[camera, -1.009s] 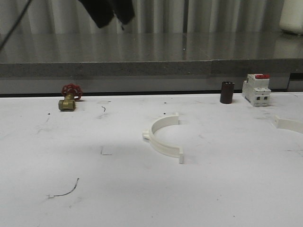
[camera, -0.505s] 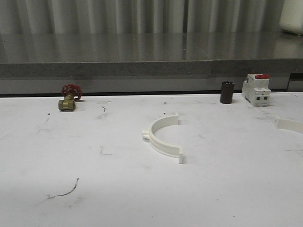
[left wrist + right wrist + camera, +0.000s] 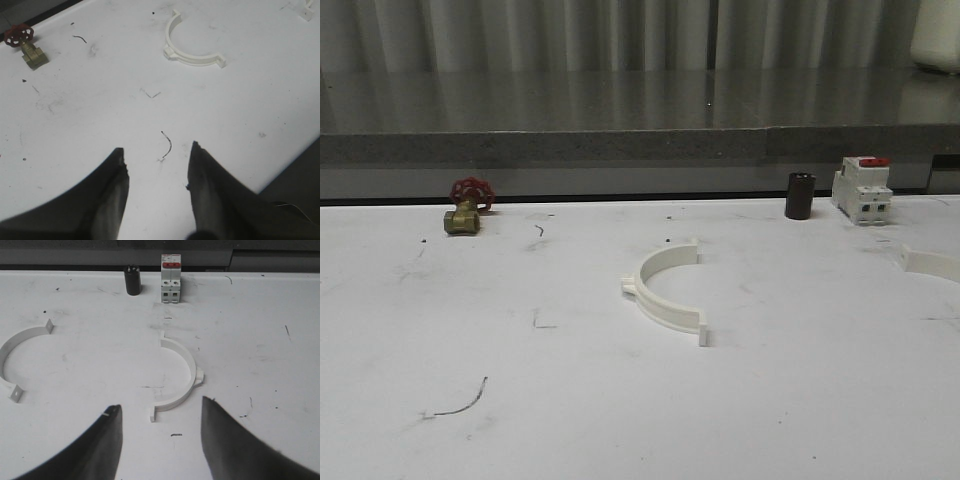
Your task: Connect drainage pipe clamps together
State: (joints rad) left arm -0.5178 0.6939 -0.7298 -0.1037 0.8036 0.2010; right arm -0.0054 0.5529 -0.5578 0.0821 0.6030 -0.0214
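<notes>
Two white half-ring drainage pipe clamps lie flat on the white table. One clamp [image 3: 655, 300] is near the middle, its open side facing right; the other clamp [image 3: 930, 262] is at the right edge, partly cut off. In the left wrist view the middle clamp [image 3: 192, 58] lies far ahead of my open left gripper [image 3: 157, 157], which hovers over bare table with nothing in it. In the right wrist view my right gripper [image 3: 160, 410] is open and empty just short of the right-hand clamp [image 3: 190, 367], with the middle clamp [image 3: 22, 335] off to the side.
A brass valve with a red wheel [image 3: 467, 205] sits at the back left. A dark cylinder [image 3: 800, 195] and a white breaker with a red switch [image 3: 863, 188] stand at the back right. A grey ledge [image 3: 620, 145] runs behind the table. The table's front edge [image 3: 295, 160] is near my left gripper.
A dark part of an arm seen at the top left of the front view one second ago has left the picture. The clamps have not moved.
</notes>
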